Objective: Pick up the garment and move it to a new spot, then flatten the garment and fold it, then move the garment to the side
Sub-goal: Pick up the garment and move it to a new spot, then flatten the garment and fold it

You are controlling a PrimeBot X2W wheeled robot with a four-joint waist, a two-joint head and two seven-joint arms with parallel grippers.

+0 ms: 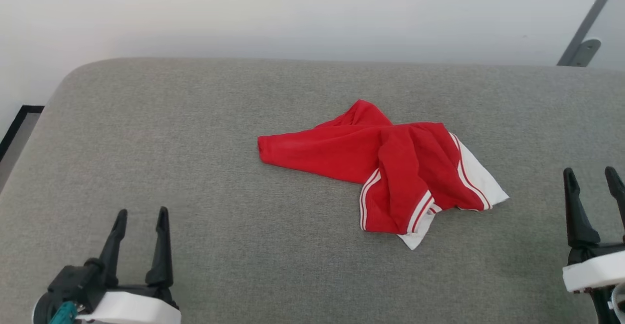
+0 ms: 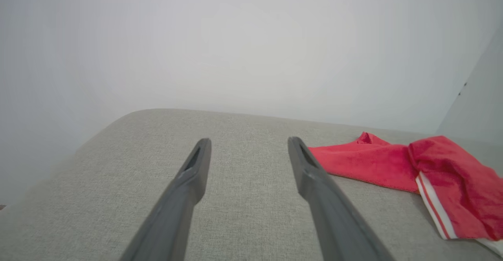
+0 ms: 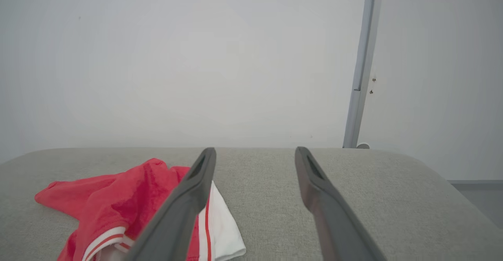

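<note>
garment [image 1: 385, 168] is lying crumpled at frame centre, awaiting pickup; left gripper [image 1: 141, 212] and right gripper [image 1: 589, 170] are being held spread wide, empty; an inward reach is being called for.

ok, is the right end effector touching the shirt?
Apart. The head view shows bare grey surface between the right end effector and the nearest white edge of the shirt.
</note>
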